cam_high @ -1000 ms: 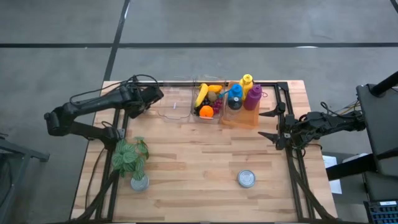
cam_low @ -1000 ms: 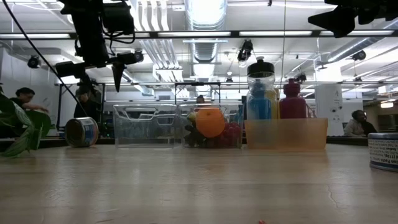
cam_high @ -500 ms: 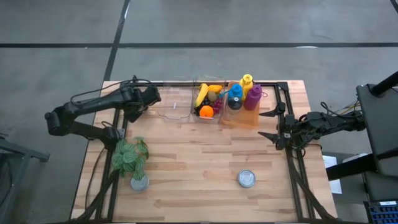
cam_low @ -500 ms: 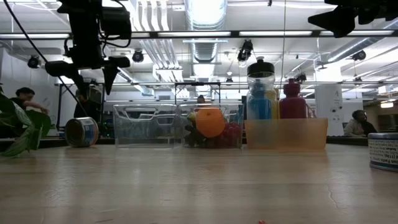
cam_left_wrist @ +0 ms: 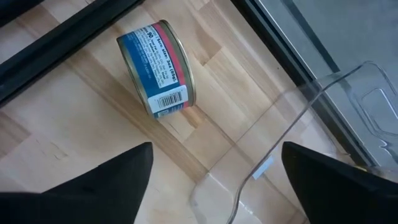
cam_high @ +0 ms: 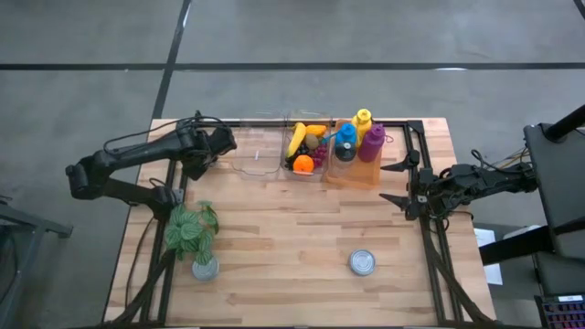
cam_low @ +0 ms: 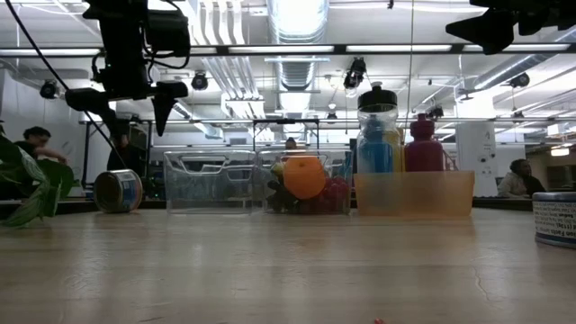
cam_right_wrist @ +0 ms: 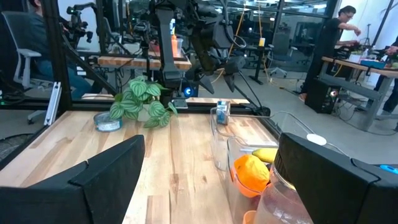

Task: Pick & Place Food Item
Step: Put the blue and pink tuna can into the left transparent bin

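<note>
One can (cam_left_wrist: 157, 76) is being left lying on its side ahead of the left gripper (cam_left_wrist: 214, 180), whose fingers (cam_left_wrist: 102, 186) are being held wide apart, empty.

Materials and finishes on the table

The table (cam_high: 302, 228) was pale wood in jointed planks, smooth and satin, framed by matt black metal rails (cam_left_wrist: 56, 46). The can (cam_left_wrist: 157, 76) had a glossy printed paper label and metal rims; a second can (cam_high: 363, 263) at 5 o'clock showed a dull metal lid. The bins (cam_low: 211, 180) were clear glossy plastic; the tray (cam_low: 414, 193) at 1 o'clock was translucent orange plastic holding smooth plastic bottles (cam_low: 378, 135). The orange (cam_right_wrist: 249, 174) looked dimpled and matt. The plant (cam_high: 190, 230) had matt veined leaves.
</note>
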